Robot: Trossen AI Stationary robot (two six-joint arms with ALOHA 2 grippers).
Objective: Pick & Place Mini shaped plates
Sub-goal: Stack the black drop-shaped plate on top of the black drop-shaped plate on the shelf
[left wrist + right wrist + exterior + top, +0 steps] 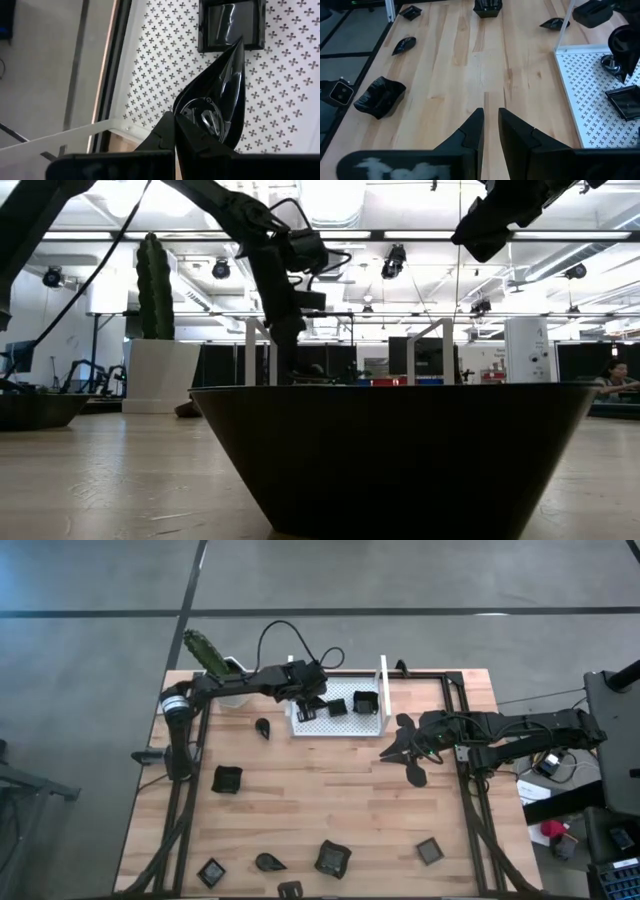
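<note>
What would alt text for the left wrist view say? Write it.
The left end effector, shut, pinches the rim of a glossy dark teardrop plate above the white perforated tray. A square dark plate lies in the tray just beyond.

A light wooden table (pixel 330 800) with a dark frame along its edges carries everything. Near the far edge stands a white perforated tray (pixel 345 725), and a white pot with a green cactus (pixel 222 675) sits at the far-left corner. Small dark plates lie scattered on the bare wood: a teardrop plate (pixel 263 728) just left of the tray, a square plate (pixel 227 779) by the left edge, and another teardrop plate (pixel 414 773) among several plates (pixel 332 858) along the near edge.
</note>
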